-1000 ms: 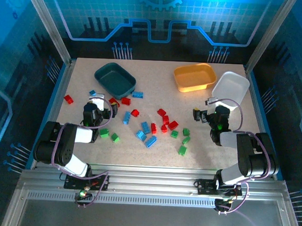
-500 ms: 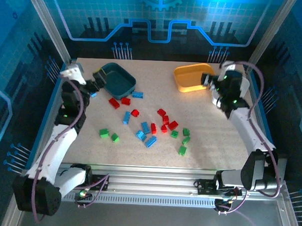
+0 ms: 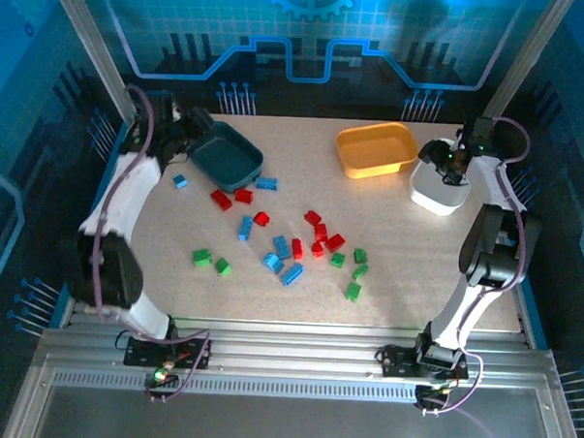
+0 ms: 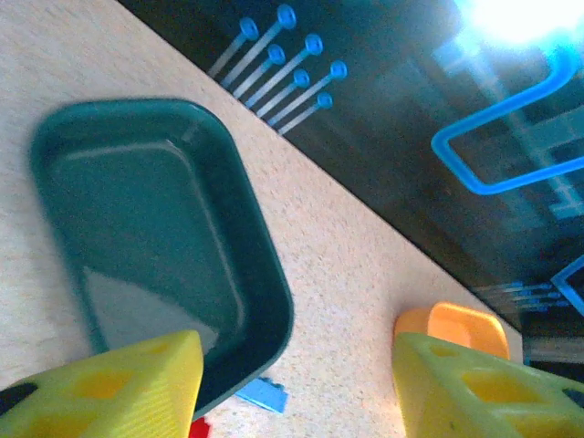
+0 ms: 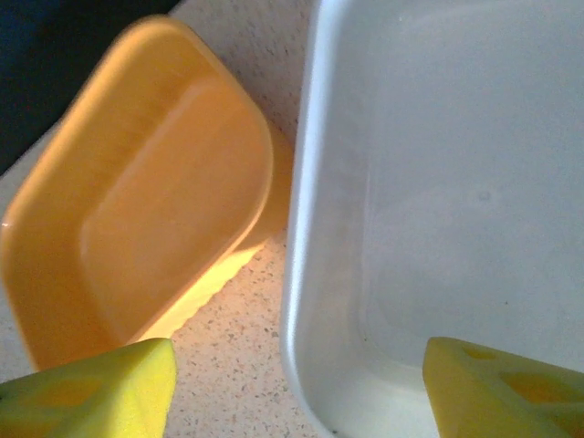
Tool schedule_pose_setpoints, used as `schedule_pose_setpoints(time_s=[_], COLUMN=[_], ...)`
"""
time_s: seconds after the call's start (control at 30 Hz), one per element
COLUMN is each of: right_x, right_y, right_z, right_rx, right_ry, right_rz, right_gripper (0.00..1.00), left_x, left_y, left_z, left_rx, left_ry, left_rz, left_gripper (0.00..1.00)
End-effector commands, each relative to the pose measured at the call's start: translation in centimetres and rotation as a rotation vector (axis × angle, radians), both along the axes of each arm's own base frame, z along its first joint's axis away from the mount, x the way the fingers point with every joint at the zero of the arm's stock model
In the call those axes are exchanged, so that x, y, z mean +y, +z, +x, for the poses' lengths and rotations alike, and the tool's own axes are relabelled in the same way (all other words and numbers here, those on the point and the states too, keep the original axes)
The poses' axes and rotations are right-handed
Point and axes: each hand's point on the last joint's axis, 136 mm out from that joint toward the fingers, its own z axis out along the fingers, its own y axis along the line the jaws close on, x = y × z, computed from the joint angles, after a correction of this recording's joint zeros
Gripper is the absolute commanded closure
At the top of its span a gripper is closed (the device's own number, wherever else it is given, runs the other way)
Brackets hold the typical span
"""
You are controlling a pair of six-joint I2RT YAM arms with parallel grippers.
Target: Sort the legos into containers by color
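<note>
Speckled beige desk, blue-lit enclosure behind. Legos scattered mid-desk: red, blue, green mixed, all lying outside tubs. Teal tub at far left, yellow-orange tub at far right of centre, white tub just beside it. Left pincer spread, at teal tub's left end. Right pincer spread, over white tub.

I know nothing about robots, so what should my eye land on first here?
Red, blue and green legos lie scattered across the middle of the table, none sorted yet. Along the far edge sit three empty tubs: teal tub on the left, yellow-orange tub and white tub on the right. Both arms stretch there, left pincer open beside the teal one, right pincer open over the white one's rim.
</note>
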Motion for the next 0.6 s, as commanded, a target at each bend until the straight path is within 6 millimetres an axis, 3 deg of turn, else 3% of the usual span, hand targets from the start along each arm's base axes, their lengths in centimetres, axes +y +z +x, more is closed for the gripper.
schedule_pose_setpoints(time_s=[0.0, 0.17, 0.37, 0.57], right_x=[1.4, 1.9, 2.1, 3.1], right_y=[0.1, -1.4, -4.0, -6.2], right_z=[0.8, 2.6, 4.2, 4.6], right_rx=[0.037, 0.064, 0.148, 0.198], right_ry=[0.024, 0.058, 0.077, 0.070], right_rz=[0.055, 0.018, -0.026, -0.053], right_gripper=[0.22, 0.11, 0.07, 0.06], left_x=[-5.1, -8.8, -9.1, -9.1], left_y=[-4.3, -8.3, -11.5, -14.1], left_z=[0.1, 3.7, 6.2, 6.4], left_rx=[0.219, 0.336, 0.376, 0.438], left_ry=[-0.179, -0.236, -0.176, -0.178], left_rz=[-0.037, 0.001, 0.029, 0.089], left_gripper=[0.41, 0.44, 0.42, 0.41])
